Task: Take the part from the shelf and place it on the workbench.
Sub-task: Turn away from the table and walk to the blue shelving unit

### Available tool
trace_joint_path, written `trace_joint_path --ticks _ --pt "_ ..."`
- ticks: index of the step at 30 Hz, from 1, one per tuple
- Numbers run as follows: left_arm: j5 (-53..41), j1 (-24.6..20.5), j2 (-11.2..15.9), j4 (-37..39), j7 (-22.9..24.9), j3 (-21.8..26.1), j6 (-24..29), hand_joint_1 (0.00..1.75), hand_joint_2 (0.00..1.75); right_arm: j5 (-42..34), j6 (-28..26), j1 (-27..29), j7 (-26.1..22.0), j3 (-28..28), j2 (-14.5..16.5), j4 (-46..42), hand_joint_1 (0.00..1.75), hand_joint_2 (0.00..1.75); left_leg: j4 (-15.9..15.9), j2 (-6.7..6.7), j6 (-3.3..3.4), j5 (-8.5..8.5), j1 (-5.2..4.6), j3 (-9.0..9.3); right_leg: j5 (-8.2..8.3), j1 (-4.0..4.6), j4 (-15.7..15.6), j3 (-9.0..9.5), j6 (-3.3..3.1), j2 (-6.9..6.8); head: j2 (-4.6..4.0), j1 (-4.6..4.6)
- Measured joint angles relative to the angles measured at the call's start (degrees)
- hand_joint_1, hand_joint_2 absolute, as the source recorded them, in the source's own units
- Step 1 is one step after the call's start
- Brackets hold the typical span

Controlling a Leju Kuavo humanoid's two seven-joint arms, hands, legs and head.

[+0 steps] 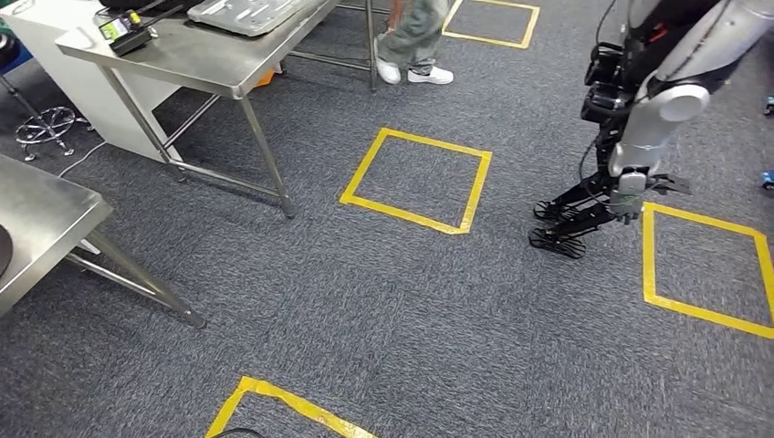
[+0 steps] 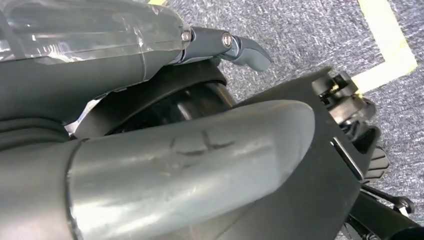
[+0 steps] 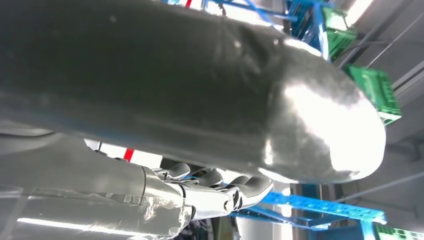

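Grey carpet marked with yellow tape squares (image 1: pixel 416 180) runs past a steel table (image 1: pixel 195 60), where a person's legs (image 1: pixel 413 40) stand. My right hand (image 1: pixel 632 194) points up, fingers (image 3: pixel 235 192) bent beneath the thumb; my left hand (image 2: pixel 165 150) hangs over the carpet. I can't tell either hand's grip, nor where the part is.

On the grey carpet there were four yellow tape squares: one (image 1: pixel 416 180) in the middle, one (image 1: pixel 707 270) at three o'clock, one (image 1: pixel 490 22) at twelve and one (image 1: pixel 290 409) at six. Two steel tables stood there, one (image 1: pixel 196 60) at eleven o'clock and one (image 1: pixel 41 224) at nine. One person (image 1: pixel 413 41) stood at twelve o'clock.
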Motion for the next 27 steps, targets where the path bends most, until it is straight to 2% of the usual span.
trace_joint_path --ticks 1,2,3,4,5,6,7,8,10,11,12,14,15,16,18,19,20,21,22,24,25,26,27 --pt "0.01 -0.04 0.01 0.0 -0.02 0.0 0.01 0.0 0.0 0.08 0.0 -0.02 0.11 0.0 -0.04 -0.01 0.0 0.0 1.73 -1.04 -0.28 -1.19 0.11 -0.61 0.11 -0.12 -0.13 0.03 -0.33 0.45 0.0 -0.08" --pt "0.0 -0.08 0.01 -0.01 -0.05 -0.01 0.01 0.0 0.0 0.12 0.0 -0.04 0.18 0.0 -0.09 -0.01 0.0 0.0 4.74 -2.33 -0.48 -2.93 0.18 -1.89 0.21 -0.22 -0.24 0.07 -0.63 0.89 0.0 -0.18" --pt "-0.01 -0.08 0.01 -0.01 -0.08 -0.02 0.03 0.0 0.0 0.15 0.0 -0.07 0.23 0.0 -0.14 -0.01 0.0 0.0 8.66 -3.45 -0.54 -4.84 0.18 -3.73 0.22 -0.12 -0.24 0.03 -0.83 1.36 0.0 -0.27" --pt "-0.01 -0.05 0.02 -0.01 -0.1 -0.03 0.06 0.0 0.0 0.18 0.0 -0.08 0.3 0.0 -0.17 -0.01 0.0 0.0 12.58 -3.95 -0.5 -6.37 0.15 -5.68 0.22 0.02 -0.23 0.01 -1.01 1.88 0.0 -0.32" --pt "-0.01 -0.04 0.02 -0.01 -0.11 -0.04 0.09 0.0 0.0 0.21 0.0 -0.09 0.36 0.0 -0.19 -0.01 0.0 0.0 15.33 -4.21 -0.37 -7.0 0.08 -7.13 0.21 0.17 -0.21 0.04 -1.11 2.48 0.0 -0.32" --pt "-0.01 -0.04 0.03 -0.01 -0.11 -0.04 0.11 0.0 0.0 0.23 0.0 -0.09 0.41 0.0 -0.19 -0.01 0.0 0.0 15.98 -4.37 -0.12 -6.39 -0.01 -7.65 0.19 0.32 -0.2 0.12 -1.16 3.18 0.0 -0.31" --pt "-0.01 -0.06 0.03 -0.01 -0.13 -0.04 0.13 0.0 0.0 0.24 0.0 -0.09 0.45 0.0 -0.19 -0.01 0.0 0.0 14.27 -4.68 0.27 -4.63 -0.14 -7.1 0.19 0.46 -0.19 0.24 -1.18 3.95 0.0 -0.32" --pt "0.01 -0.06 0.04 -0.01 -0.19 -0.04 0.14 0.0 0.0 0.2 0.0 -0.08 0.46 0.0 -0.19 -0.01 0.0 0.0 10.78 -5.51 0.8 -2.18 -0.28 -5.77 0.18 0.56 -0.18 0.38 -1.18 4.7 0.0 -0.3" --pt "0.04 0.02 0.14 -0.01 -0.37 -0.05 0.24 0.0 0.0 0.0 0.0 -0.08 0.3 0.01 -0.19 0.01 0.0 0.0 3.48 -8.87 1.77 1.53 -0.31 -3.18 0.18 0.65 -0.06 0.23 -1.06 6.15 0.0 -0.17" --pt "0.05 0.06 0.19 -0.01 -0.45 -0.08 0.29 0.0 0.0 -0.15 0.0 -0.08 0.19 0.01 -0.19 0.03 0.0 0.0 1.36 -10.16 1.95 2.29 -0.37 -2.57 0.23 0.49 0.03 -0.05 -0.86 6.79 0.0 -0.12" --pt "0.07 0.09 0.24 -0.01 -0.49 -0.1 0.33 0.0 0.0 -0.28 0.0 -0.07 0.04 0.01 -0.19 0.05 0.0 0.0 0.46 -10.79 2.0 2.36 -0.45 -2.41 0.31 0.29 0.08 -0.36 -0.56 7.48 0.0 -0.11" --pt "0.09 0.04 0.19 -0.02 -0.5 -0.19 0.34 0.0 0.0 -0.41 0.0 0.05 -0.16 0.01 -0.22 0.08 0.0 0.0 -0.33 -9.57 2.05 2.57 -0.54 -2.16 0.43 -0.1 0.12 -0.67 0.14 8.53 0.0 -0.21" --pt "0.1 -0.01 0.14 -0.04 -0.51 -0.22 0.34 0.0 0.0 -0.43 0.0 0.11 -0.24 0.01 -0.27 0.08 0.0 0.0 -0.8 -8.81 2.25 2.75 -0.42 -1.88 0.07 -0.02 0.57 -0.85 0.43 7.83 0.0 -0.13" --pt "0.09 -0.05 0.09 -0.07 -0.53 -0.26 0.34 0.0 0.0 -0.45 0.0 0.07 -0.28 0.01 -0.33 0.08 0.0 0.0 -1.26 -7.95 2.45 2.92 -0.23 -1.61 -0.86 0.05 1.95 -1.45 0.7 6.48 0.0 0.03" --pt "0.08 -0.01 0.03 -0.1 -0.56 -0.33 0.34 0.0 0.0 -0.53 0.0 -0.04 -0.32 0.03 -0.42 0.08 0.0 0.0 -1.71 -6.26 2.73 3.03 -0.09 -1.32 -4.15 0.07 7.88 -4.25 1.28 3.04 0.0 0.35" --pt "0.09 0.07 0.03 -0.1 -0.57 -0.37 0.34 0.0 0.0 -0.58 0.0 -0.05 -0.31 0.04 -0.43 0.09 0.0 0.0 -1.71 -5.4 2.77 2.96 -0.08 -1.32 -5.8 -0.12 11.64 -6.13 1.62 2.2 0.0 0.4" --pt "0.1 0.14 0.03 -0.1 -0.57 -0.38 0.34 0.0 0.0 -0.63 0.0 0.01 -0.31 0.04 -0.43 0.09 0.0 0.0 -1.69 -4.55 2.74 2.87 -0.06 -1.3 -6.66 -0.33 14.46 -7.55 1.92 1.77 0.0 0.4" --pt "0.1 0.19 0.02 -0.1 -0.57 -0.39 0.34 0.0 0.0 -0.66 0.0 0.07 -0.3 0.04 -0.43 0.1 0.0 0.0 -1.66 -3.73 2.66 2.76 -0.02 -1.25 -6.49 -0.54 15.49 -8.07 2.17 1.51 0.0 0.39" --pt "0.11 0.19 0.02 -0.1 -0.57 -0.39 0.34 0.0 0.0 -0.66 0.0 0.1 -0.3 0.04 -0.44 0.1 0.0 0.0 -1.61 -2.96 2.52 2.61 0.05 -1.16 -5.25 -0.71 14.26 -7.43 2.38 1.26 0.0 0.38" --pt "0.1 0.14 0.0 -0.13 -0.58 -0.39 0.34 0.0 0.0 -0.66 0.0 0.08 -0.3 0.04 -0.44 0.1 0.0 0.0 -1.36 -1.66 2.0 2.14 0.23 -0.82 -1.5 -0.84 6.43 -3.32 2.62 -0.28 0.0 0.4" --pt "0.1 0.1 -0.01 -0.14 -0.59 -0.39 0.34 0.0 0.0 -0.66 0.0 0.09 -0.3 0.04 -0.45 0.11 0.0 0.0 -1.15 -1.17 1.64 1.84 0.19 -0.68 -0.23 -0.73 2.8 -1.46 2.43 -1.04 0.0 0.41" --pt "0.1 0.06 0.0 -0.15 -0.59 -0.39 0.34 0.0 0.0 -0.67 0.0 0.09 -0.3 0.04 -0.45 0.11 0.0 0.0 -0.99 -0.79 1.29 1.59 0.11 -0.54 0.37 -0.57 0.46 -0.29 2.05 -1.54 0.0 0.37" --pt "0.1 0.02 0.01 -0.16 -0.58 -0.39 0.36 0.0 0.0 -0.67 0.0 0.1 -0.31 0.04 -0.45 0.12 0.0 0.0 -0.93 -0.46 0.96 1.41 -0.04 -0.41 0.26 -0.38 -0.27 -0.01 1.6 -1.6 0.0 0.36"
